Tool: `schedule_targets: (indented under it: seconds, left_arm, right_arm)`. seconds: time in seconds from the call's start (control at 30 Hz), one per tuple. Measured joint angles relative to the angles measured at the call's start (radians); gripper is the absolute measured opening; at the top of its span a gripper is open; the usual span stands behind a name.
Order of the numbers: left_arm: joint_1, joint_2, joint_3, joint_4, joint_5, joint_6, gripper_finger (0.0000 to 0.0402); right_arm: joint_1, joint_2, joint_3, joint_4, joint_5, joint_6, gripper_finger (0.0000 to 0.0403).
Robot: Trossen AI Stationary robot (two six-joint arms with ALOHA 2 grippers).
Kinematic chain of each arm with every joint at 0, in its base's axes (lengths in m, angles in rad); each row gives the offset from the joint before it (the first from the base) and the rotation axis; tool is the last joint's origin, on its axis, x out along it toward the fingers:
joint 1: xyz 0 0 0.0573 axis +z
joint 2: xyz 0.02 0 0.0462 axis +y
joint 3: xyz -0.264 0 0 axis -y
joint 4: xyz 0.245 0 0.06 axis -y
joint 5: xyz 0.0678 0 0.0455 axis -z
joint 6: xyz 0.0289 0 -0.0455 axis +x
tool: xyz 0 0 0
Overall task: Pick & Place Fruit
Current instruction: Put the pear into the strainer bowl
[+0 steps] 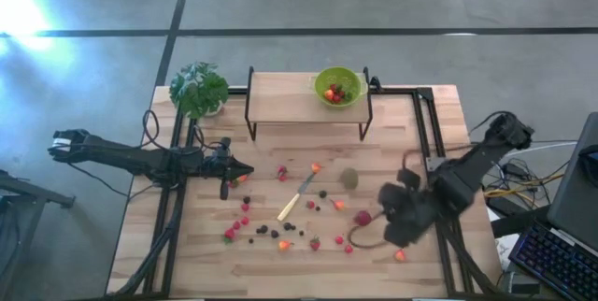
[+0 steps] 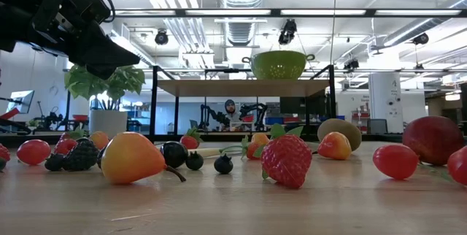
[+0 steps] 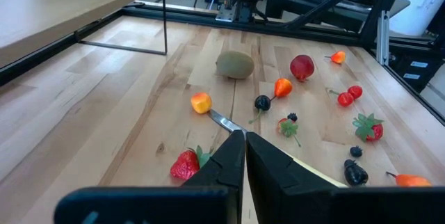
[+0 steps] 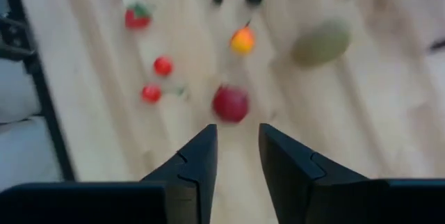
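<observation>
My right gripper (image 4: 236, 147) part open, empty, dark red fruit (image 4: 230, 104) just beyond fingertips (untouched), left gripper (image 3: 245, 147) shut, idle.

The dark six-joint left arm is reaching in from the table's left side, lying low and nearly horizontal, with its dark two-finger left gripper (image 1: 245, 176) pointing toward the table's middle and its fingers (image 3: 233, 156) pressing together with nothing between them. The dark six-joint right arm is coming in from the right edge, bending at the elbow and angling down toward the table. Its dark two-finger right gripper (image 1: 385, 220) is hanging above the wood, fingers (image 4: 198, 156) standing slightly apart with a clear gap and gripping nothing.
</observation>
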State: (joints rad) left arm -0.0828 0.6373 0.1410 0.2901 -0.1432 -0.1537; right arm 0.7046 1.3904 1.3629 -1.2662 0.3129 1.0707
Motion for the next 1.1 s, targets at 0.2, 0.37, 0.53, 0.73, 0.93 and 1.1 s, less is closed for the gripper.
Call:
schedule_targets:
  seconds: [0.2, 0.37, 0.53, 0.73, 0.93, 1.1]
  left_arm:
    - [0.000, 0.000, 0.000, 0.000, 0.000, 0.000, 0.0020]
    - [0.000, 0.000, 0.000, 0.000, 0.000, 0.000, 0.0020]
    - [0.000, 0.000, 0.000, 0.000, 0.000, 0.000, 0.0020]
    - [0.000, 0.000, 0.000, 0.000, 0.000, 0.000, 0.0020]
    - [0.000, 0.000, 0.000, 0.000, 0.000, 0.000, 0.0020]
    - [0.000, 0.000, 0.000, -0.001, 0.000, 0.000, 0.0020]
  right_arm:
    - [0.180, 0.000, -0.075, 0.001, -0.029, 0.373, 0.0136]
    - [0.266, 0.022, -0.123, 0.010, -0.092, 0.566, 0.0162]
    - [0.294, 0.061, -0.155, 0.027, -0.136, 0.654, 0.0190]
    - [0.300, 0.135, -0.178, 0.088, -0.212, 0.691, 0.0217]
    - [0.299, 0.249, -0.187, 0.127, -0.299, 0.690, 0.0240]
    - [0.299, 0.338, -0.164, 0.129, -0.330, 0.684, 0.0257]
